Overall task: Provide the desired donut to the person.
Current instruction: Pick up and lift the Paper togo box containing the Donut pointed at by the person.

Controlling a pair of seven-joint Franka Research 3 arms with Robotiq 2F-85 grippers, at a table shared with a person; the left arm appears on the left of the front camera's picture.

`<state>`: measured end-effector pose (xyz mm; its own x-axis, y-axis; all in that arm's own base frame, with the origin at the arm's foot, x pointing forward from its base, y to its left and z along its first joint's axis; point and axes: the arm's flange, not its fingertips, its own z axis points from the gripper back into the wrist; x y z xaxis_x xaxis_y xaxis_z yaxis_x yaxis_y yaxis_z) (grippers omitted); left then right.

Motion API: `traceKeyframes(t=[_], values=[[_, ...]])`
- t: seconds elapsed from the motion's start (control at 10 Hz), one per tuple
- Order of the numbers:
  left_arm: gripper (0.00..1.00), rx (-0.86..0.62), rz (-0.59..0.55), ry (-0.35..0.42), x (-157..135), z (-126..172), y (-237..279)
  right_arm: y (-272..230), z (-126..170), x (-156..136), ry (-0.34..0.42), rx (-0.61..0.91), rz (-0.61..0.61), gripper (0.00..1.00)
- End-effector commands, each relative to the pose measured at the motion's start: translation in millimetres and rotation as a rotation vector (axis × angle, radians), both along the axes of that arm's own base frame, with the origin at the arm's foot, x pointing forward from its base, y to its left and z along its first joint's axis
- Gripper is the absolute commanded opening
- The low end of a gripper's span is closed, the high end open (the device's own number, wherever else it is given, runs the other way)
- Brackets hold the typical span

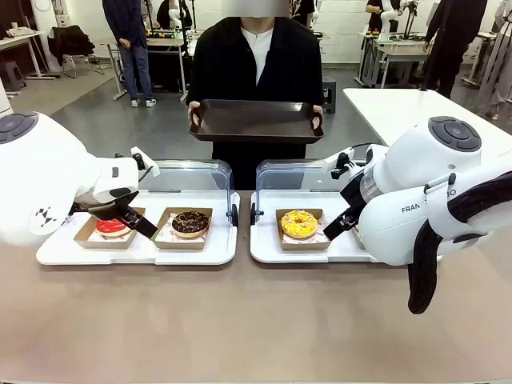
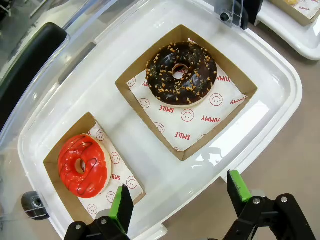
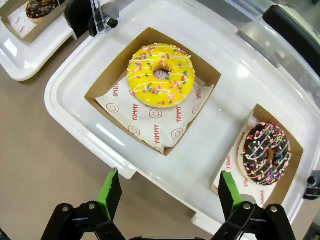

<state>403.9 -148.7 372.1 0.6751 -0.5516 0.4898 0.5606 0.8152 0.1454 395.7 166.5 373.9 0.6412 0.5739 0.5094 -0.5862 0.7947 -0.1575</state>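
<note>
Front view: the person (image 1: 256, 64) holds a dark tray (image 1: 256, 122) beyond the donut trays, with bare table (image 1: 240, 320) on the near side.

Left wrist view: the left tool (image 2: 180, 197), spread, hangs over the left white tray (image 2: 292, 95)'s edge, between the red donut (image 2: 82, 165) and the chocolate donut (image 2: 181, 72).

Right wrist view: the right tool (image 3: 167, 192), spread, hangs over the right white tray (image 3: 60, 107)'s near edge, with the yellow donut (image 3: 160, 75) ahead.

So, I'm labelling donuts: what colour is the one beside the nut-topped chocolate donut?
The donut is glossy red; left wrist view shows it best.
</note>
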Motion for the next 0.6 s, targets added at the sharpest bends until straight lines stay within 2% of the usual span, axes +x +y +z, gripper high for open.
traceKeyframes(t=[0.0,0.4,0.5], values=[[1.0,0.0,0.0,0.0,0.0,0.0,0.0,0.1,0.0,0.0,0.0,0.0,0.0,1.0],[1.0,0.0,0.0,0.0,0.0,0.0,0.0,0.0,0.0,0.0,0.0,0.0,0.0,1.0],[1.0,0.048,0.003,-0.017,-14.5,34.5,9.3,3.5,42.9,-10.6,0.029,-0.025,0.008,1.0]])
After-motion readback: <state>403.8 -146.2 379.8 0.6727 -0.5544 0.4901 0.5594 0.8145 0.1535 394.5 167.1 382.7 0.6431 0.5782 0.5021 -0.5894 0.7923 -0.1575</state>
